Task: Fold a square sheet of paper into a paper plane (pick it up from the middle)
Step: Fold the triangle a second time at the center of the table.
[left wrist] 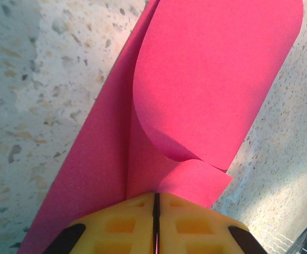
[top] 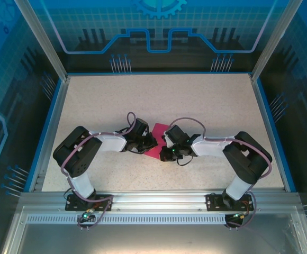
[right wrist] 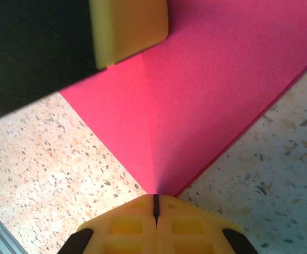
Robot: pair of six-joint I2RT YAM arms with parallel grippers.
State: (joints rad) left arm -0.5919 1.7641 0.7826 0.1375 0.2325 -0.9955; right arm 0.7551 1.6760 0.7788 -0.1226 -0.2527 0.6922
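The magenta-pink sheet of paper (top: 157, 131) lies partly folded at the middle of the table, between my two grippers. In the left wrist view the paper (left wrist: 211, 79) shows a long crease, and one flap curls over to the right. My left gripper (left wrist: 156, 198) is shut on its near edge, with pink showing in the slit between the yellow pads. My right gripper (right wrist: 155, 198) is shut on a pointed corner of the paper (right wrist: 222, 79), and a crease runs up from the jaws. A yellow fingertip (right wrist: 129, 26) of the left gripper hangs over the paper's far side. From above, the left gripper (top: 152, 142) and right gripper (top: 165, 142) nearly touch.
The speckled beige table (top: 159, 100) is bordered by a blue rim and dark enclosure walls. An aluminium rail (top: 153, 201) holding both arm bases runs along the near edge. Both arms bend inward toward the centre.
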